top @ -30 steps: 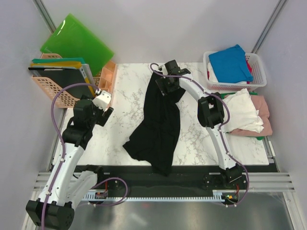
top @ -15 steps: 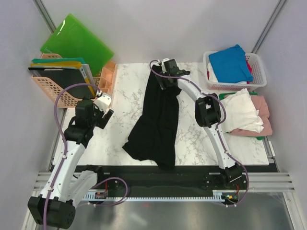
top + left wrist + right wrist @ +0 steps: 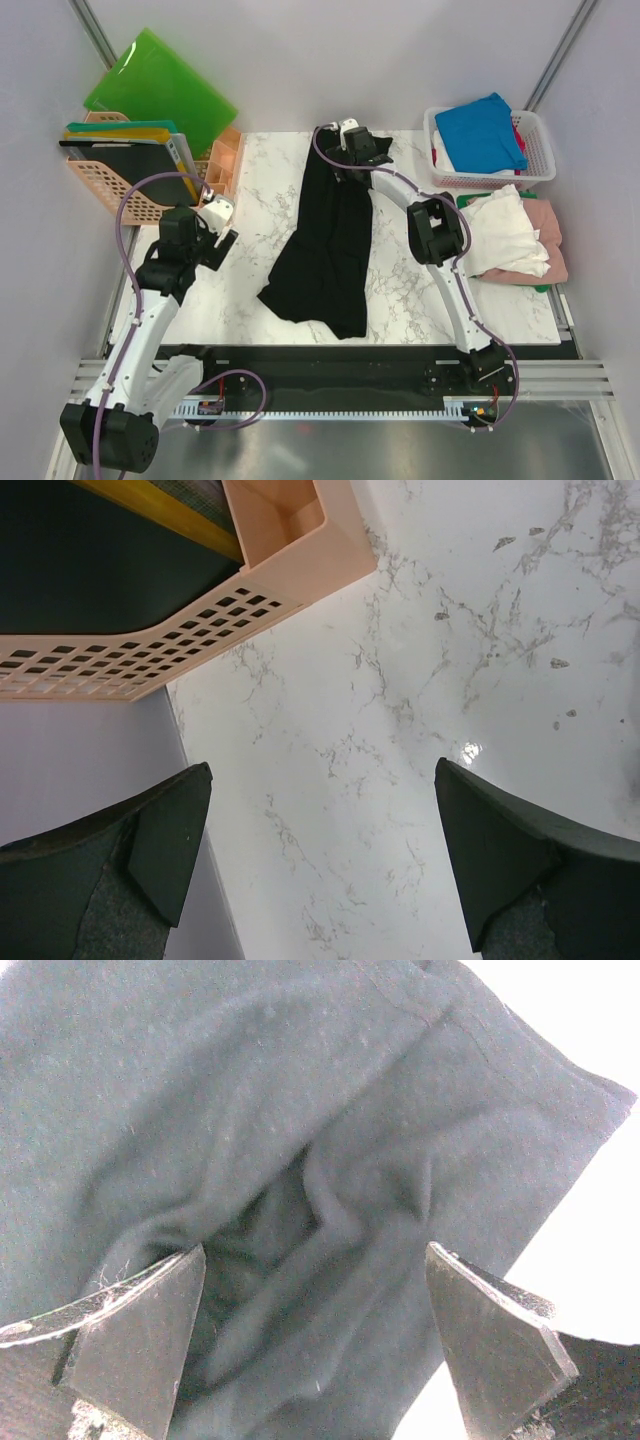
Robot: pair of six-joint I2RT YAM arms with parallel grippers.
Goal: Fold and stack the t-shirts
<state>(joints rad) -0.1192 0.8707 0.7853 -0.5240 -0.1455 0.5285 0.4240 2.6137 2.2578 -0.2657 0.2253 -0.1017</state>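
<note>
At the far left, green boards (image 3: 150, 85) lean against the wall behind an orange basket (image 3: 115, 185) that holds flat items on edge. Just in front of that basket, the left end effector (image 3: 222, 230) hovers over bare marble of the surface (image 3: 255, 190). Its wrist view shows the fingers (image 3: 170, 830) spread wide with nothing between them, only marble below and the basket's corner (image 3: 150, 650) beyond.

In the middle lies the black shirt (image 3: 330, 250), a long crumpled strip. It runs from the far edge of the surface towards the near edge and bunches at its near end. The right end effector (image 3: 352, 145) sits over the shirt's far end. Its own camera shows the fingers (image 3: 130, 1340) standing wide apart, with creased black cloth (image 3: 250, 1110) filling the space between and beyond them and white surface past the hem on the right. The fingers are not clamped on the cloth; whether they touch it I cannot tell.

At the far right corner, a white basket (image 3: 540, 150) holds a blue shirt (image 3: 480, 130) on top. Just nearer than that basket, a white shirt (image 3: 505, 235) lies rumpled over a pink shirt (image 3: 552, 240) at the right edge.
</note>
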